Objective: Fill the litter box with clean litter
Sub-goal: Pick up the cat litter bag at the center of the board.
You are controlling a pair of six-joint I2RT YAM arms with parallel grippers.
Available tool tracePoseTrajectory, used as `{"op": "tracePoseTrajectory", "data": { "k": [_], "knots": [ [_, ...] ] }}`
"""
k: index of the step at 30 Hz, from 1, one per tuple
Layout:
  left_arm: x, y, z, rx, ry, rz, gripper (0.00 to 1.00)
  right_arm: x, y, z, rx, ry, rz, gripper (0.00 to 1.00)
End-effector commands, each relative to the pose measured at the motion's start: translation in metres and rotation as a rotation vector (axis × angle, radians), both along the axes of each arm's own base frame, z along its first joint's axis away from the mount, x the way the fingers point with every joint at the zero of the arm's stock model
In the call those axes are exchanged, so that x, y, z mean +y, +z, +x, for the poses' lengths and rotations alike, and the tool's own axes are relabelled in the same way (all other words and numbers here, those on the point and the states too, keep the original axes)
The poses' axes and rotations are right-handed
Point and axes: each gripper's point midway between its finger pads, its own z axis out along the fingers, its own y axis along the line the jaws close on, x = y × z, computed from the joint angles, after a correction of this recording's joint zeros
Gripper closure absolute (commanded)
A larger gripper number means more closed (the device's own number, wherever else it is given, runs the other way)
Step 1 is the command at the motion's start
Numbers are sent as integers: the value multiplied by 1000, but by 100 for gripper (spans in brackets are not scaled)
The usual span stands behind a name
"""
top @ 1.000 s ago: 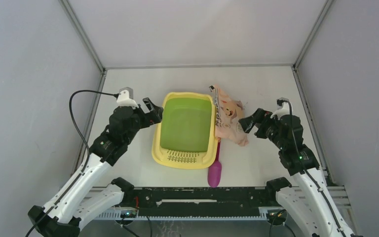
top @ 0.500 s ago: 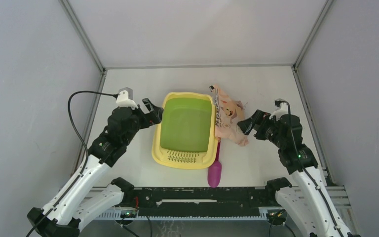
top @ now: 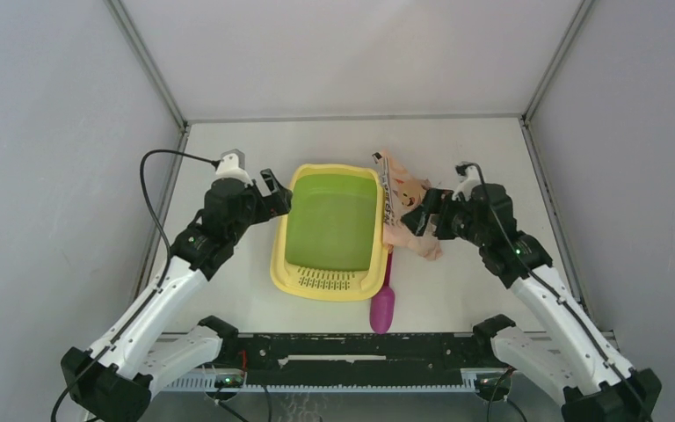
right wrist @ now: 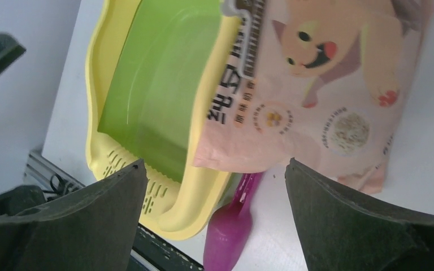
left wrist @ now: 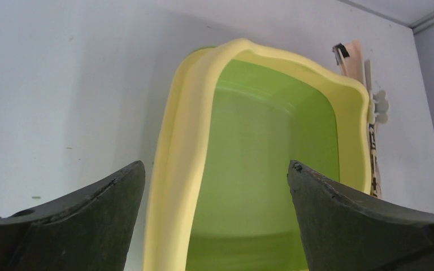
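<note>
The litter box (top: 279,257) lies mid-table, with a yellow rim, a green basin and a slotted grille at its near end. No clean litter shows in any view; the basin looks bare. My left gripper (top: 274,196) is open at the box's far-left rim. In the left wrist view the left gripper (left wrist: 216,165) straddles that rim of the litter box (left wrist: 183,141), holding nothing. My right gripper (top: 421,215) is open above the pink printed bag (top: 402,195). In the right wrist view the right gripper (right wrist: 215,162) frames the bag's (right wrist: 316,84) lower edge and the litter box's (right wrist: 93,113) corner.
A magenta scoop (top: 382,304) lies on the table at the box's near-right corner, its handle under the bag; the scoop (right wrist: 229,231) also shows in the right wrist view. The bag overlaps the box's right rim. Grey walls enclose the table on three sides.
My right arm has swung left, bringing its open gripper from beside the bag to over the bag's right part. The left arm is still at the box's left rim.
</note>
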Motion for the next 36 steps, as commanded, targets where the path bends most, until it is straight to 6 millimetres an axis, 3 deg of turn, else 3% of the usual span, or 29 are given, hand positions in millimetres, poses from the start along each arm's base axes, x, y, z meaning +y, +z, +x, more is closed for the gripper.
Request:
{"op": "tracePoseTrajectory", "data": {
  "k": [1, 8, 15, 26, 36],
  "knots": [
    [8, 42, 14, -83, 23, -34, 0, 15, 45, 19, -151, 1, -94, 4],
    [30, 31, 21, -60, 94, -19, 0, 22, 39, 46, -117, -73, -267, 15],
    [45, 0, 28, 29, 143, 10, 0, 23, 30, 74, -85, -131, -410, 24],
    [44, -17, 33, 85, 129, 19, 0, 25, 17, 96, -67, -152, -499, 38],
    [42, -28, 32, 108, 122, 18, 0, 33, 7, 106, -52, -112, -497, 40]
  ]
}}
